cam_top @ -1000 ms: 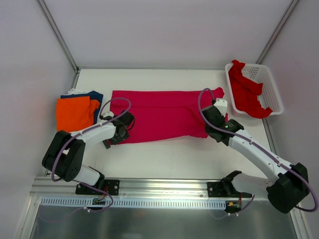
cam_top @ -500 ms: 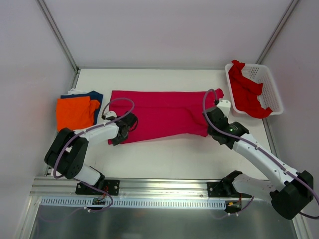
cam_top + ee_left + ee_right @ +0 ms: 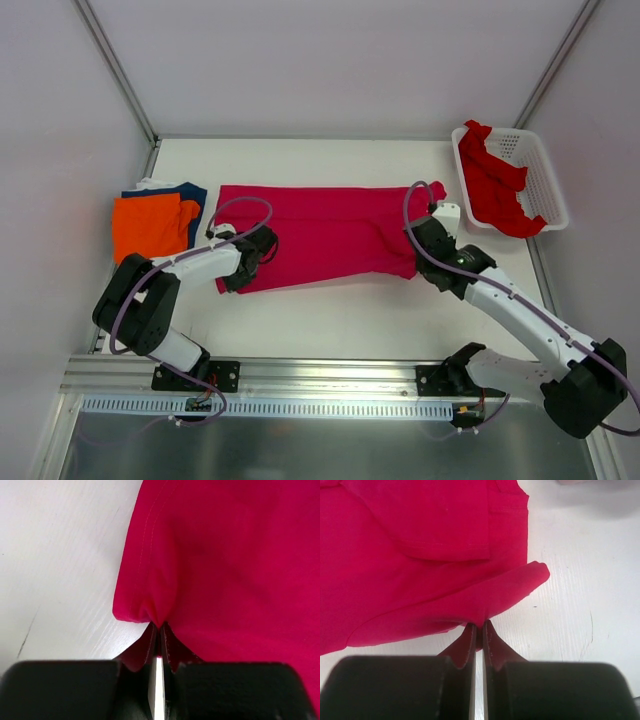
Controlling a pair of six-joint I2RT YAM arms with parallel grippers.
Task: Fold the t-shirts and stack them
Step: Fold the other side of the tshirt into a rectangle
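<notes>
White table [image 3: 330, 310]: we grip the magenta shirt [image 3: 330, 225] at both near corners, left jaws and right jaws clenched on its hem. Orange shirt [image 3: 148, 228] sits on navy shirt [image 3: 193, 192].

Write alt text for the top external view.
A magenta t-shirt lies spread on a table, its near edge pinched by the left gripper and right gripper at either end. Left, an orange shirt tops a navy shirt; right, a red shirt occupies a basket.

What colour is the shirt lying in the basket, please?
The shirt is bright red, best seen in the top external view.
</notes>
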